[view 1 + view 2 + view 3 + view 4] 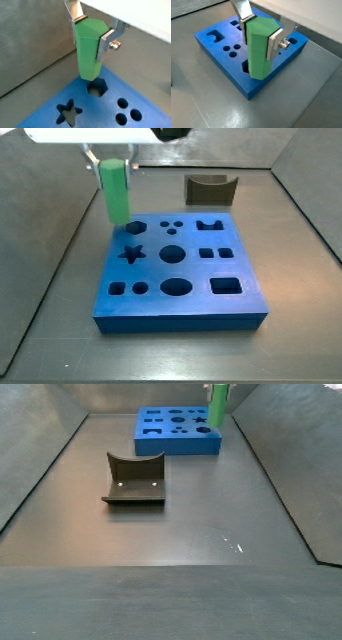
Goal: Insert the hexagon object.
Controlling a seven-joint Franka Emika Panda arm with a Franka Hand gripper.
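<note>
My gripper (90,35) is shut on the hexagon object (88,55), a bright green prism-shaped peg, and holds it upright by its upper end. It shows the same way in a wrist view (260,34). The peg (258,55) hangs over the blue block (212,50), with its lower end just above a hexagonal hole (97,89) at a corner of the block. In a side view the peg (116,190) stands over the block's (181,320) far left corner hole (136,227). In a side view the peg (218,406) is at the block's (181,447) right end.
The block top has several other shaped holes, among them a star (67,111) and round ones (122,103). A dark grey curved block (209,190) stands on the floor behind the blue block; it also shows in a side view (135,480). Grey walls surround the floor.
</note>
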